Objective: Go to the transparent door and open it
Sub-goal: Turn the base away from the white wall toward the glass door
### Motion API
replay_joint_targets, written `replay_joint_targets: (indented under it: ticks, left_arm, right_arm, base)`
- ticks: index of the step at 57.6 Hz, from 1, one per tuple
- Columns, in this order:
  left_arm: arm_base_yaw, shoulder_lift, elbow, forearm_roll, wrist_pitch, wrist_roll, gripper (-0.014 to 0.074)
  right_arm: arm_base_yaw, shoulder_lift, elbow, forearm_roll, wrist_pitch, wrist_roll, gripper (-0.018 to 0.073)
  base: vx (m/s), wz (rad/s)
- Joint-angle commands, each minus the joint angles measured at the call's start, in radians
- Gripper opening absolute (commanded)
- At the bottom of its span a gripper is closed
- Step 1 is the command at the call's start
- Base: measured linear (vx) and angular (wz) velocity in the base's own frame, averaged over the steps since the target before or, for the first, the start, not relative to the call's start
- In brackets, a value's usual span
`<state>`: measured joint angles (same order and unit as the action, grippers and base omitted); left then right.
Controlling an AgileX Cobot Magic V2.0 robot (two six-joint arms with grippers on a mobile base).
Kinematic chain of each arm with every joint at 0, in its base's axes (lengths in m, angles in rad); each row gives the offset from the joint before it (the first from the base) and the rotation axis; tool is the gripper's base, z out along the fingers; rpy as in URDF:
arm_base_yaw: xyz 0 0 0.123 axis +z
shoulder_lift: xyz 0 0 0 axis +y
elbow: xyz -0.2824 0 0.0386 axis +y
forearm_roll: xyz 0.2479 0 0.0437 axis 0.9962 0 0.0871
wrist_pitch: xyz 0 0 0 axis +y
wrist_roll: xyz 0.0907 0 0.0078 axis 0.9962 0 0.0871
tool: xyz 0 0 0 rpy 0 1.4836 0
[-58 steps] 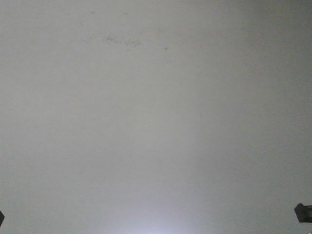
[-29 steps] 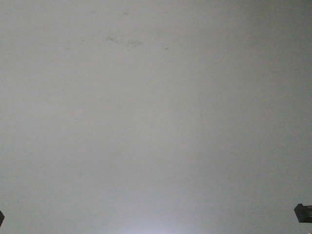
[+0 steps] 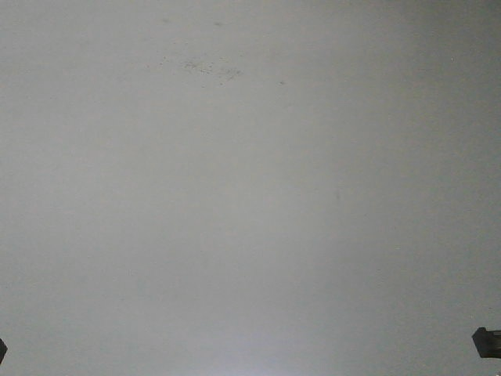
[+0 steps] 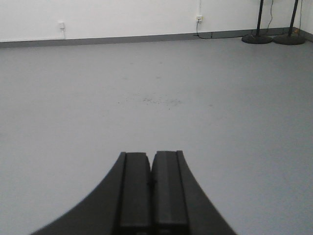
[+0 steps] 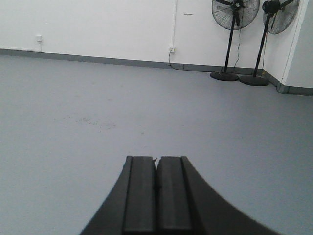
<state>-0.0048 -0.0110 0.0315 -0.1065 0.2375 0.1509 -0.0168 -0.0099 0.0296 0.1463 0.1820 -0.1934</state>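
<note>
Our matte black left gripper (image 4: 151, 182) and right gripper (image 5: 156, 183) are both pressed together, empty, over smooth grey floor (image 3: 250, 235) with a speckled patch (image 4: 151, 101); two round-caged fans (image 5: 235, 14) stand beyond.

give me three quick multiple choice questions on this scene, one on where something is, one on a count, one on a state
1. Where do the fans stand in the right wrist view?
A) far right, by the wall
B) far left
C) mid-floor, close up

2. How many fans are there?
A) one
B) two
C) four

3. How are the left tool and right tool?
A) both shut, empty
B) both wide open
C) each clamped on a handle

Answers: 1 A, their bases sit at the wall's foot on the right; 2 B, two heads on two poles; 3 A, the jaws meet with nothing between.
</note>
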Motion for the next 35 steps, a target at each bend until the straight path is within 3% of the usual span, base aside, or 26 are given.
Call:
replay_joint_targets:
  ticks: [1,35]
  left_arm:
    - [-0.006,-0.014,0.007,-0.004,-0.084,-0.004,0.0003]
    - [-0.006,-0.014,0.007,-0.004,-0.084,-0.004,0.0003]
  right_arm:
    - [-0.006,-0.016,0.005,-0.005,-0.082,0.0,-0.0001]
    - [-0.006,-0.016,0.005,-0.005,-0.082,0.002,-0.0001]
  base:
    - [0.12,0.1]
    - [0.17,-0.05]
